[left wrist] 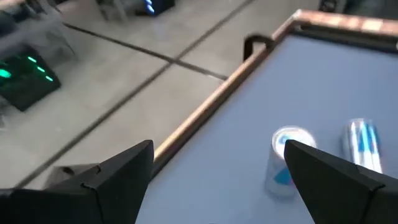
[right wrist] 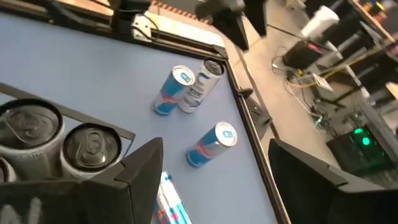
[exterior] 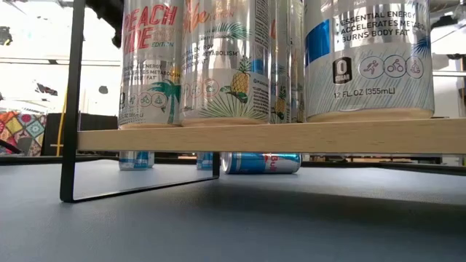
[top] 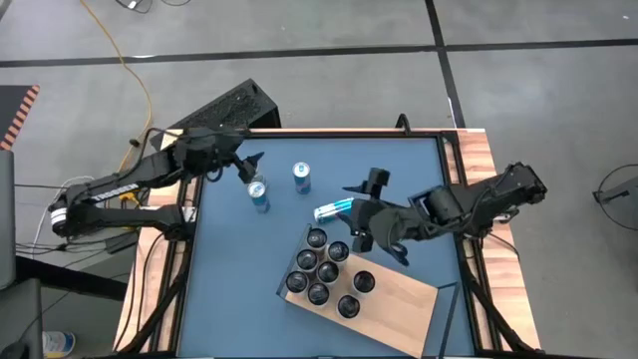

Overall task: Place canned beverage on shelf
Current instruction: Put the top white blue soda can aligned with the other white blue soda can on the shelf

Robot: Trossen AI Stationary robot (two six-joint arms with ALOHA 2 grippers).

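- Blue-topped table [top: 229, 269] with wooden edging, grey concrete floor all round it.
- Flat light-wood shelf board with a dark edge [top: 399, 299] sits below and beside the right gripper [top: 361, 211]. It carries eight tall silver cans with dark tops [top: 327, 271], bunched at the end nearest that gripper. The far end is bare.
- Step in hand, as I read it: picking up the next drink. The blue-and-silver can lying on its side [top: 334, 208] sits well below and beyond the right gripper's fingertips. Fingers are spread and not clamped on anything.
- Next move probably means pushing forward so the fingers straddle the can's body, squeezing, then tipping it upright on the way to the bare wood.
- Left gripper [top: 251, 168] hangs wide apart, holding nothing, high above the table and well clear of a standing blue-and-silver can [top: 258, 192].
- Another standing blue-and-silver can [top: 301, 176] is between the two grippers.
- Count from above: eight on the shelf, four loose. The right wrist view shows the fourth, a silver can [right wrist: 202, 84] touching the one nearest the left gripper.
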